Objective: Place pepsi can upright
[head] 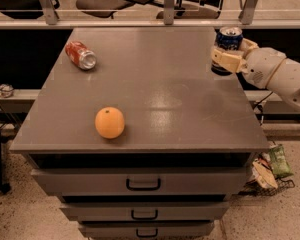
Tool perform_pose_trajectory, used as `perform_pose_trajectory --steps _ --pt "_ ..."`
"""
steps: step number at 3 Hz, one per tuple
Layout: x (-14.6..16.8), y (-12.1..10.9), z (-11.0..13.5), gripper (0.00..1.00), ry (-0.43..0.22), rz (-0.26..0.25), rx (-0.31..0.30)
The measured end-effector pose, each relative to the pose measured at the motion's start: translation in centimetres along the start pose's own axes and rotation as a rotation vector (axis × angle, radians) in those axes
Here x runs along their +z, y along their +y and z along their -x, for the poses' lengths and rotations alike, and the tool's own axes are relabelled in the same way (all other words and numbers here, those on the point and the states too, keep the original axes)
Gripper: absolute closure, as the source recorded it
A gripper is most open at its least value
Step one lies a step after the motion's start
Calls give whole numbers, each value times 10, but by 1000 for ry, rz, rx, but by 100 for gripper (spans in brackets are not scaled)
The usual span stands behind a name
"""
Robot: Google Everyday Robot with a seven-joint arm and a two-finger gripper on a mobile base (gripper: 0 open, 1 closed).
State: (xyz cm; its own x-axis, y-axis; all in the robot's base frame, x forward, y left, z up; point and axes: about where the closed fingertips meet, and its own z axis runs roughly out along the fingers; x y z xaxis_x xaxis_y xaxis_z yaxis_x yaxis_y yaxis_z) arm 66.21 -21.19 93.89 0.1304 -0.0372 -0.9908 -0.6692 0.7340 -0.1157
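Upper left of the frame: red can [81, 55] lying on its side on the table [170, 84], well apart from everything else.

Lower left of centre: orange [109, 122] near the front edge, not in the way.

Upper right: pepsi can [229, 38] at the table's right edge. Silver top faces up and the long axis is close to vertical.

Gripper [232, 55] is clamped around the lower body of the pepsi can. One cream finger crosses its front and the other sits behind to the right. The arm [282, 76] reaches in from the right side of the frame.

Key relation: the can's base is clearly above the tabletop, right over the edge strip. There is no contact yet.

Judgement: the can is already oriented correctly. The next move needs a short straight descent, slightly inward to the left so the whole base lands on the top, and then release. The risk is the base overhanging the edge and tipping.
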Motion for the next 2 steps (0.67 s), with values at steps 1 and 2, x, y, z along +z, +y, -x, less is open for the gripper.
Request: perform_pose_trajectory --steps 1,2 --pt "-2 12 -7 100 12 46 -29" --pt "-3 21 -16 100 21 78 29"
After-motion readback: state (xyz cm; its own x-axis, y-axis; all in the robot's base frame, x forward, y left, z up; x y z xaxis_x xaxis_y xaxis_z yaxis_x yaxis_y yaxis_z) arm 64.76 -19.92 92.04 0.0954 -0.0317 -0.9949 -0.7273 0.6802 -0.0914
